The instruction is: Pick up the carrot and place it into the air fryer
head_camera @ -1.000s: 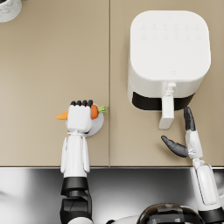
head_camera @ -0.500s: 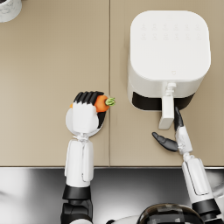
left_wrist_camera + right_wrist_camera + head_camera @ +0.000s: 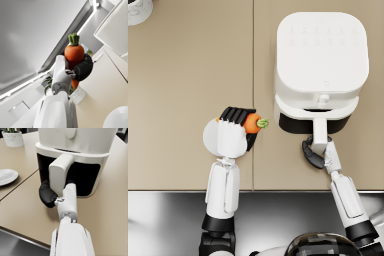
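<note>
The carrot (image 3: pixel 252 122) is clamped in the left hand's (image 3: pixel 234 137) fingers (image 3: pixel 239 114), leafy end aimed at the air fryer (image 3: pixel 320 60), whose handle (image 3: pixel 319 135) is gripped by the right hand (image 3: pixel 315 154).

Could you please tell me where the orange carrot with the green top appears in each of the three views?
Head view: the orange carrot with the green top is left of centre, held in the left hand.
Left wrist view: the carrot is near the centre, gripped by that hand.
Right wrist view: not in it.
Shared landmark: the white air fryer, also at and.
</note>
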Motion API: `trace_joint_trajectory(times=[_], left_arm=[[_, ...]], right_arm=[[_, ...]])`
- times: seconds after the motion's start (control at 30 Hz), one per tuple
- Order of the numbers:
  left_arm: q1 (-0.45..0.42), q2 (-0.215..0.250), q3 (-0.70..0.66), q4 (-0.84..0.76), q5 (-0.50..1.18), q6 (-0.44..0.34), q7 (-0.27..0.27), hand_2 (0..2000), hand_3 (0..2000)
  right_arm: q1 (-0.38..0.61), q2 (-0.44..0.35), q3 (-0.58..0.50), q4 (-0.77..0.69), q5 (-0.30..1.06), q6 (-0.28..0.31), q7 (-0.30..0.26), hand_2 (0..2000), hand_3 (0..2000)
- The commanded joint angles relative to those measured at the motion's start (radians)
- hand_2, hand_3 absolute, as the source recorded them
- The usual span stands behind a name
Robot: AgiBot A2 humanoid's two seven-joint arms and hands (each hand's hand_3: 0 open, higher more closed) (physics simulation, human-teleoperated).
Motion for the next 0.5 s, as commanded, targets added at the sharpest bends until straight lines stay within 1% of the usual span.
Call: trace_joint_trajectory(times=[0.03, 0.13, 0.23, 0.27, 0.33, 0.4, 0.5], left_arm=[[0.026, 0.010, 0.029, -0.024, 0.000, -0.001, 0.000, 2000, 2000], [0.053, 0.027, 0.091, -0.012, 0.000, -0.002, 0.000, 2000, 2000], [0.077, 0.046, 0.146, 0.023, 0.000, -0.005, 0.000, 2000, 2000], [0.087, 0.054, 0.160, 0.037, 0.000, -0.005, 0.000, 2000, 2000], [0.102, 0.067, 0.197, 0.051, 0.000, -0.006, 0.000, 2000, 2000], [0.122, 0.084, 0.231, 0.072, 0.000, -0.007, 0.001, 2000, 2000], [0.158, 0.114, 0.276, 0.094, 0.000, -0.009, 0.001, 2000, 2000]], right_arm=[[-0.024, 0.018, 0.054, 0.107, 0.000, 0.002, -0.001, 2000, 2000], [-0.151, 0.116, 0.054, 0.326, -0.001, 0.004, -0.004, 2000, 2000], [-0.253, 0.198, 0.034, 0.493, -0.002, 0.040, -0.004, 2000, 2000], [-0.280, 0.223, 0.042, 0.548, -0.002, 0.058, -0.006, 2000, 2000], [-0.326, 0.273, 0.073, 0.648, -0.002, 0.122, -0.011, 2000, 2000], [-0.362, 0.317, 0.123, 0.717, -0.001, 0.149, -0.006, 2000, 2000], [-0.413, 0.409, 0.203, 0.832, 0.000, 0.128, -0.002, 2000, 2000]])
